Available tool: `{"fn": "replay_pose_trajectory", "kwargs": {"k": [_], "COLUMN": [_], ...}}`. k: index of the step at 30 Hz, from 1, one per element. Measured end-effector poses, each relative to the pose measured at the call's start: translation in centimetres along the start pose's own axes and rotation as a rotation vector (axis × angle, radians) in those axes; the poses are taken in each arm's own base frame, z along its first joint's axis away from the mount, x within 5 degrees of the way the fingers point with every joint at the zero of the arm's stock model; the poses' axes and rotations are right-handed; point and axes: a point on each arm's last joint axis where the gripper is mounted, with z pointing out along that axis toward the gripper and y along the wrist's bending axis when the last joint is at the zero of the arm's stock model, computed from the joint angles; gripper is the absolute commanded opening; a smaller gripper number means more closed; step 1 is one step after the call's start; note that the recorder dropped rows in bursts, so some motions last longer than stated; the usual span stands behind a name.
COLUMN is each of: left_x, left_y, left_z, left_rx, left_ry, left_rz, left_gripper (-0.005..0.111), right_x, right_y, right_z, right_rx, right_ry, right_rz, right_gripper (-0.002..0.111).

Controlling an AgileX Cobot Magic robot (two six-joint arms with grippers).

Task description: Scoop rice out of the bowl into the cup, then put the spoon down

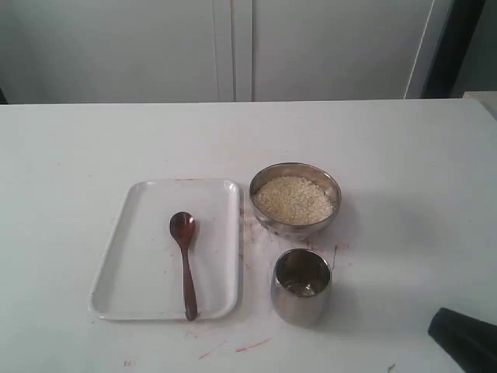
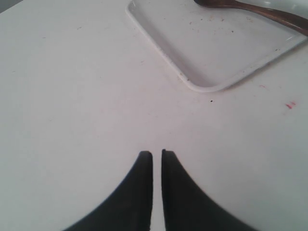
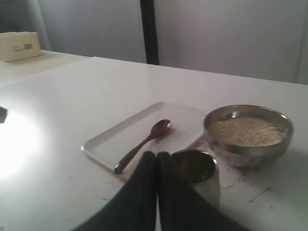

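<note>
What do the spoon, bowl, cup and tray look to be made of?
The spoon: likely wood, dark reddish-brown, slight sheen. The bowl and cup: polished metal, probably steel, mirror-like reflections. The tray: white, smooth, possibly plastic, uncertain.

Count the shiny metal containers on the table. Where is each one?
2. The bowl, holding rice, sits right of the tray in the exterior view; the cup stands just in front of it, nearer the camera. None appears hidden.

Exterior, 5 o'clock: my right gripper (image 1: pixel 464 340) is cut off by the frame edge, jaws unreadable there. Right wrist: it hides part of the cup (image 3: pixel 197 166). Left wrist: spoon (image 2: pixel 260 11) and tray (image 2: pixel 211 86) cropped.
</note>
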Motion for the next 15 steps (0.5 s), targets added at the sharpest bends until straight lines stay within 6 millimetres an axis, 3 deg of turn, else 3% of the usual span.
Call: {"fn": "replay_pose_trajectory", "kwargs": {"k": [15], "left_x": [0.0], "left_y": [0.0], "left_z": [0.0], "left_rx": [0.0], "left_ry": [0.0], "left_rz": [0.0], "left_gripper": [0.014], "right_x": [-0.2], "right_y": [-2.3], "right_z": [-0.5], "right_rx": [0.423], "right_ry": [-0.047], "right_rz": [0.029], "right_gripper": [0.0]}}
